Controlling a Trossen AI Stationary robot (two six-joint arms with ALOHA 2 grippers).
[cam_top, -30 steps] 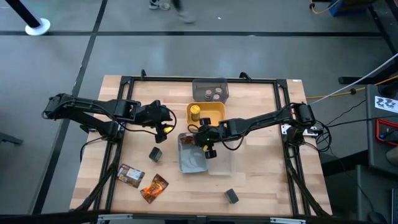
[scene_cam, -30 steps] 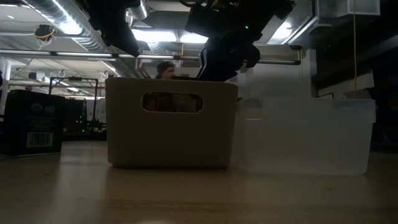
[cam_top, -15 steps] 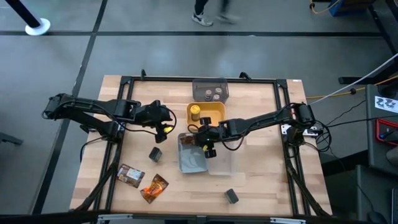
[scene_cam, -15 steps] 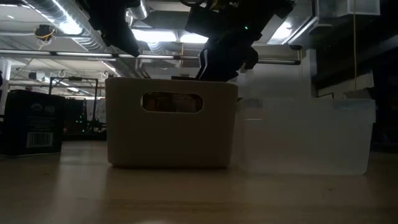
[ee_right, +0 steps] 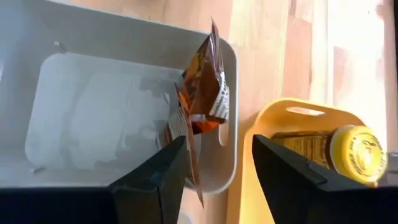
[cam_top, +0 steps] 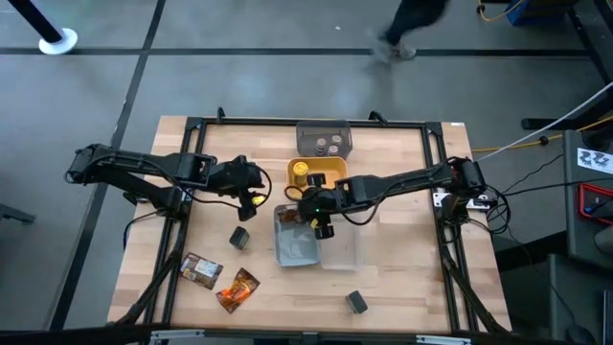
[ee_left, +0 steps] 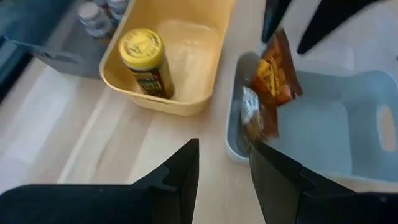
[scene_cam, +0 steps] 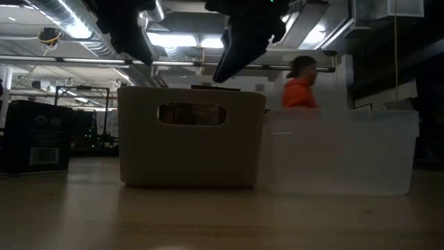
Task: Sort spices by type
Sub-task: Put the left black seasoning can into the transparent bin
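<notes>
An orange-brown foil packet (ee_right: 204, 87) stands on edge in the pale-blue tray (cam_top: 297, 240), leaning on its far end wall; a second packet (ee_left: 254, 118) is tucked beside it. My right gripper (ee_right: 217, 180) hangs open above that end of the tray, touching nothing. My left gripper (ee_left: 224, 180) hovers open over the bare table left of the trays (cam_top: 252, 201). A yellow-lidded jar (cam_top: 301, 171) stands in the yellow tray. Three round brown jars (cam_top: 329, 146) sit in the grey tray. Brown (cam_top: 201, 270) and orange (cam_top: 239, 287) packets and two dark cubes (cam_top: 239, 236) (cam_top: 356, 303) lie on the table.
A clear tray (cam_top: 343, 247) adjoins the pale-blue tray on its right. The yellow tray (cam_top: 330, 182) and grey tray (cam_top: 324, 132) stand toward the far edge. A person (scene_cam: 302, 87) walks in the room beyond the table. Bare wood lies along the near and right sides.
My right gripper has risen from the far end of the pale-blue tray, as the low view shows. The packets stay leaning in the tray. A person has walked across the room behind the table.
</notes>
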